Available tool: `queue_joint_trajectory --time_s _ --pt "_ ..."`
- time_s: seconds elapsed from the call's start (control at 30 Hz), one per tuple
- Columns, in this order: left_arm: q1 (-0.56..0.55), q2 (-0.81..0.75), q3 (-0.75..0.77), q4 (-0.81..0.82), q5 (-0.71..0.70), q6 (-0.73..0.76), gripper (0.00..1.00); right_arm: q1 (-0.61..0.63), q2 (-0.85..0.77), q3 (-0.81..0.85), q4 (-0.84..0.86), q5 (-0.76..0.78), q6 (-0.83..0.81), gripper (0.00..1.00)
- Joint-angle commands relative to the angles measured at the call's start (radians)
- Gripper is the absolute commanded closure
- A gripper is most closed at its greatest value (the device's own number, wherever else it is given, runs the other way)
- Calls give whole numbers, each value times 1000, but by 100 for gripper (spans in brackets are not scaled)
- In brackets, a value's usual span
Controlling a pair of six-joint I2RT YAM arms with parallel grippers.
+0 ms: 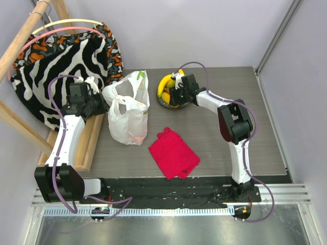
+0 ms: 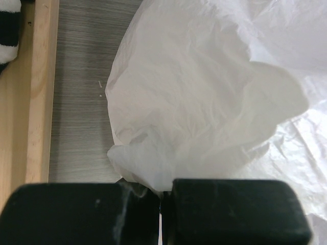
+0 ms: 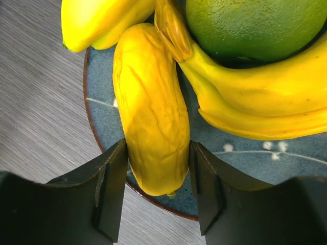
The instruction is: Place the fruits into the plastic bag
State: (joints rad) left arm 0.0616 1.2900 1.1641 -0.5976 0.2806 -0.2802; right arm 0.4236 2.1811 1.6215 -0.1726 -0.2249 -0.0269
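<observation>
The white plastic bag (image 1: 127, 109) stands at the table's left end, left of the plate. My left gripper (image 1: 102, 98) is shut on a fold of the bag's edge; the left wrist view shows the crinkled film (image 2: 204, 102) pinched between the closed black fingers (image 2: 162, 196). The fruits lie on a dark plate (image 1: 164, 103) at the back. My right gripper (image 1: 174, 93) is over the plate, its jaws (image 3: 158, 148) closed against both sides of a plump, wrinkled yellow fruit (image 3: 150, 102). Bananas and a green fruit (image 3: 255, 25) lie beside it on the plate (image 3: 102, 117).
A red folded cloth (image 1: 173, 153) lies in front of the bag. Zebra-striped fabric (image 1: 66, 66) hangs over a wooden frame (image 1: 89, 138) at the left edge; its rail shows in the left wrist view (image 2: 38, 92).
</observation>
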Motion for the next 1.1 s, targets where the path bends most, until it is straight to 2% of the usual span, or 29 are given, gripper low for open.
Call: queue_joint_trajectory --time_s 0.0,0.27,0.37,0.6,0.8,0.93,0.97,1.07 --pt "6 -11 5 16 17 7 100 -2 -1 44 33 -47 -10 57" --pt "7 -11 5 16 15 6 100 -2 -56 5 38 -63 -28 74" --pt "7 -12 3 15 15 4 100 0 -108 -46 62 -59 -34 77" --pt "7 -12 3 16 20 1 100 0 -257 -213 140 -53 -30 80" --pt "6 -14 2 21 25 -2 100 1 -337 -284 139 -57 -15 82" --pt "7 -12 0 19 26 -2 100 7 -412 -340 163 -57 25 84" --pt "6 -12 0 22 28 -4 100 10 -435 -356 168 -50 68 87" --pt "7 -11 0 21 29 -4 100 24 -535 -446 300 -69 180 92"
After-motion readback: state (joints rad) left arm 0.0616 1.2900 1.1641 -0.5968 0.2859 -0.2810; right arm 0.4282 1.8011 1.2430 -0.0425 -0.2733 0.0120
